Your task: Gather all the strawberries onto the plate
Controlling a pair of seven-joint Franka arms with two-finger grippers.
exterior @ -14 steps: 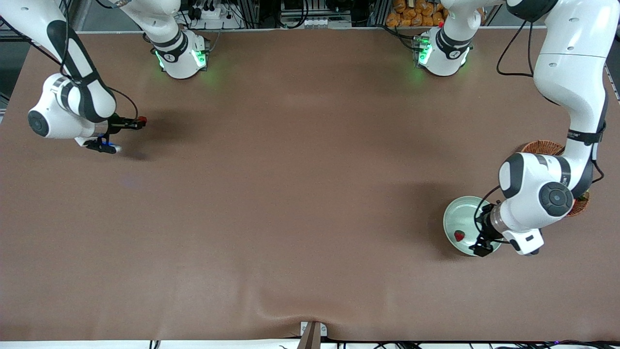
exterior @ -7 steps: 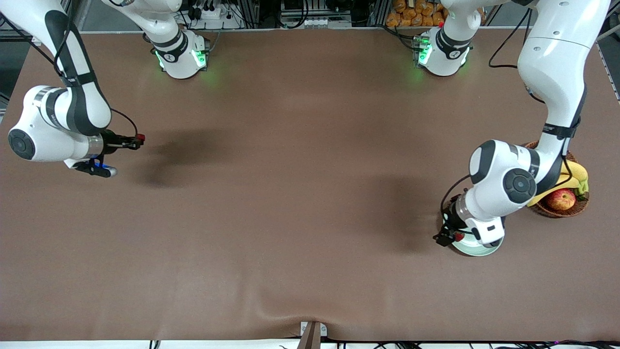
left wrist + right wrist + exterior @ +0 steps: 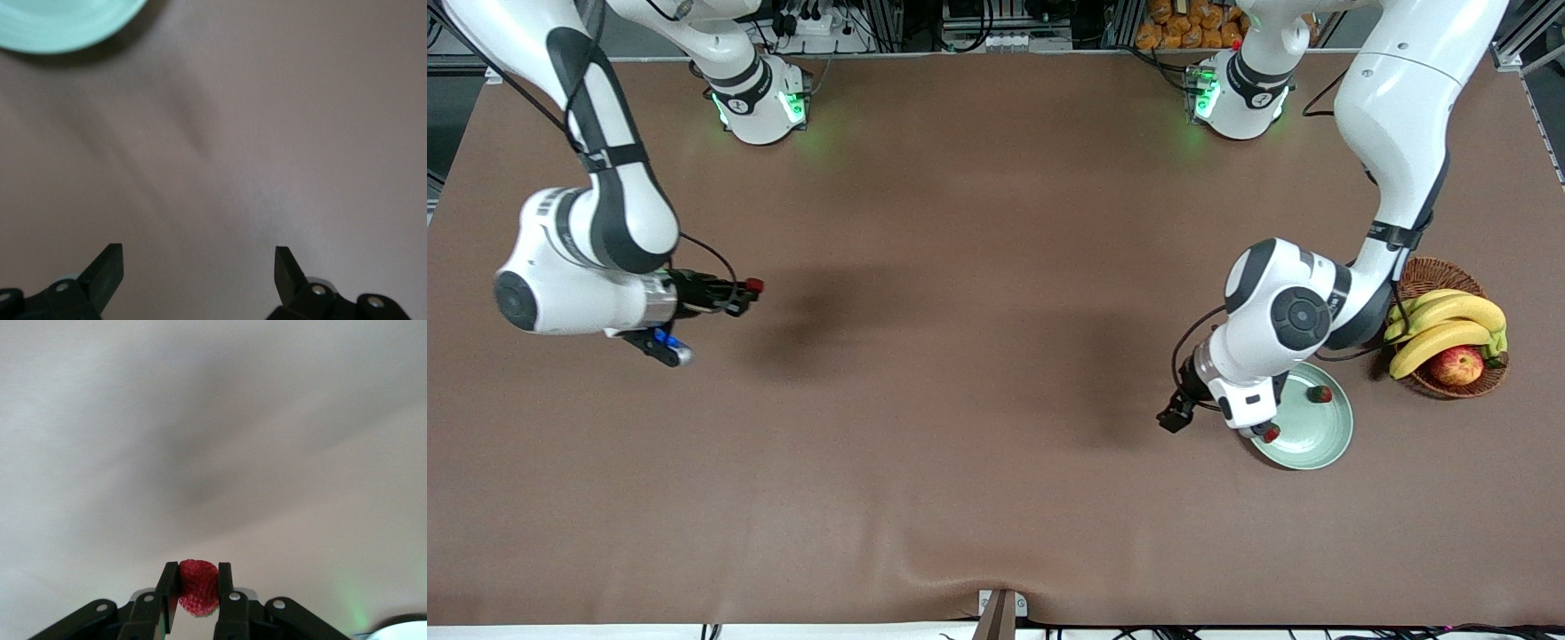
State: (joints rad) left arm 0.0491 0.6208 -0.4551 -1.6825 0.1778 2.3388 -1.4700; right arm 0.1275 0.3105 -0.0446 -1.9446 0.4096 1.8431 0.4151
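Observation:
The pale mint-green plate (image 3: 1320, 437) lies near the left arm's end of the table. Two strawberries lie in it, one (image 3: 1319, 394) near the rim and one (image 3: 1270, 434) by the left wrist. My left gripper (image 3: 1171, 418) is open and empty, over bare table just beside the plate; the left wrist view shows its gripper (image 3: 197, 257) and the plate's edge (image 3: 60, 27). My right gripper (image 3: 745, 290) is shut on the third strawberry (image 3: 754, 285), above the table near the right arm's end. The right wrist view shows the berry (image 3: 198, 587) between the jaws of my right gripper (image 3: 198, 577).
A brown wicker basket (image 3: 1427, 271) with bananas (image 3: 1440, 324) and a red-yellow apple (image 3: 1456, 365) stands beside the plate, at the left arm's end of the table. The brown table cover (image 3: 978, 373) spans the middle.
My left arm swung off the plate toward the table's middle, uncovering a second strawberry in the plate. My right gripper carried its strawberry toward the middle.

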